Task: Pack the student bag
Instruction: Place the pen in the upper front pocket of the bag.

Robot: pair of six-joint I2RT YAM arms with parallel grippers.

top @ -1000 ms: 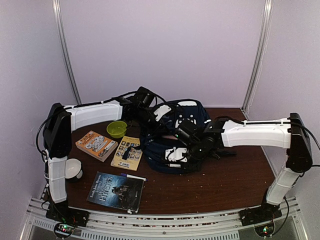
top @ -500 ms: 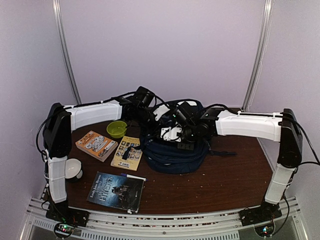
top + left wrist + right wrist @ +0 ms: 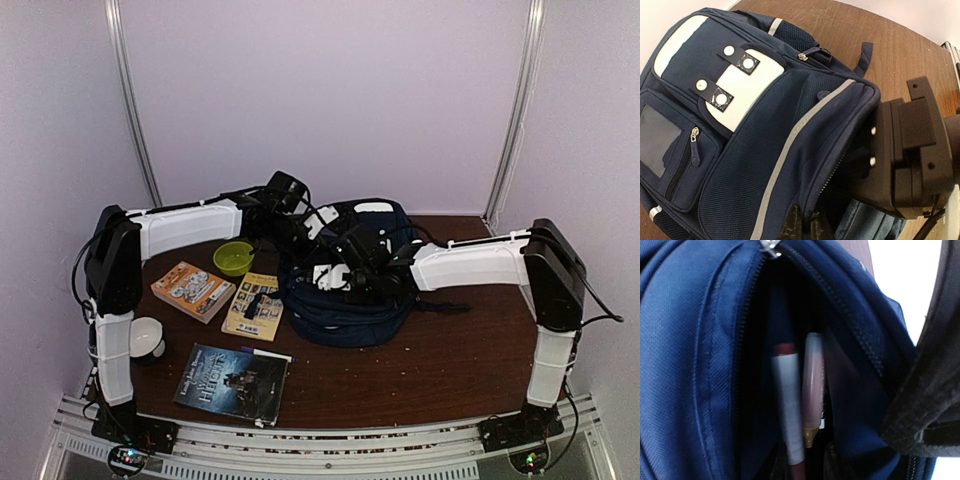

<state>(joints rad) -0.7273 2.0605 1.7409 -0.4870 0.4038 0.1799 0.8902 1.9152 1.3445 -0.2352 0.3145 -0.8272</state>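
Backpack judged soft, slack fabric: your left hand is clenched on its pocket rim, a sound hold; right hand at the opening, grip cannot be told.

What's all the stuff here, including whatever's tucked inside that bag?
bag: 1, navy and white, table centre, unzipped
pens: 2, white-maroon and pinkish, inside bag
bowl: 1, green, left of bag
orange book: 1, orange, left side
booklet: 1, yellow, beside bag's left
dark book: 1, dark, front left
cup: 1, white, far left edge
table: 1, brown, under everything
left arm: 1, white-black, reaching bag from left
left fingers: black, pinching bag's open edge
right arm: 1, white-black, at bag opening
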